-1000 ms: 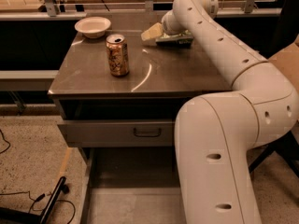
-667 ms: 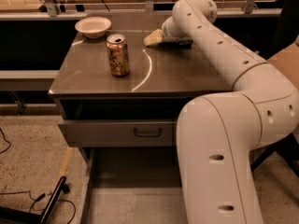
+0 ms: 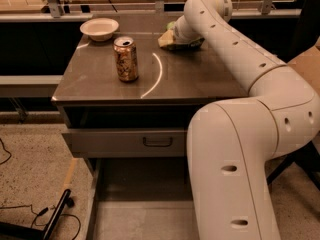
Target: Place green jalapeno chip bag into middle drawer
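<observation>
the gripper (image 3: 173, 36) sits at the green jalapeno chip bag (image 3: 190, 44) on the tabletop (image 3: 200, 76), grasp state unclear; the next move probably calls for lifting toward the middle drawer (image 3: 140, 206).

Warm, dim light from above. A curved glare streak (image 3: 155, 76) crosses the surface (image 3: 200, 74), and deep shadow fills the recess (image 3: 125, 116) beneath. The gripper (image 3: 172, 38) lies shaded at the surface's far side.

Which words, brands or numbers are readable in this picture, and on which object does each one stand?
No text can be read.
gold soda can: has print, but too blurred to read.
green jalapeno chip bag: mostly hidden behind the end effector at the back of the cabinet top; no print legible.
white bowl and drawer front: no marks seen.
</observation>
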### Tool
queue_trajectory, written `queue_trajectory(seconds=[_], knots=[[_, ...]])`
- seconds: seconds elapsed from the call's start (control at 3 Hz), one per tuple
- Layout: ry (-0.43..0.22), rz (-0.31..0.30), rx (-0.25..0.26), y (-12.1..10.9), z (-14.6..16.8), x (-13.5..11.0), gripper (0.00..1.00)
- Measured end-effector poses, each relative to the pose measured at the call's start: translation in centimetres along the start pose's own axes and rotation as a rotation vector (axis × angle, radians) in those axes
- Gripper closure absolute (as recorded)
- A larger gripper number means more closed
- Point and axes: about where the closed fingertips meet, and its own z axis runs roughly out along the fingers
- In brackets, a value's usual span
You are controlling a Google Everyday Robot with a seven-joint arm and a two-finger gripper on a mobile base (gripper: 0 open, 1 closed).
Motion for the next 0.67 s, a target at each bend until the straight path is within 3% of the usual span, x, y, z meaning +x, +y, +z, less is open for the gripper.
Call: queue_trajectory(seconds=[0.33,0.67], knots=[[0.000,0.000,0.000,-0.03,-0.43,-0.51,0.86],[0.000,0.000,0.000,-0.04,-0.68,-0.82,1.00]])
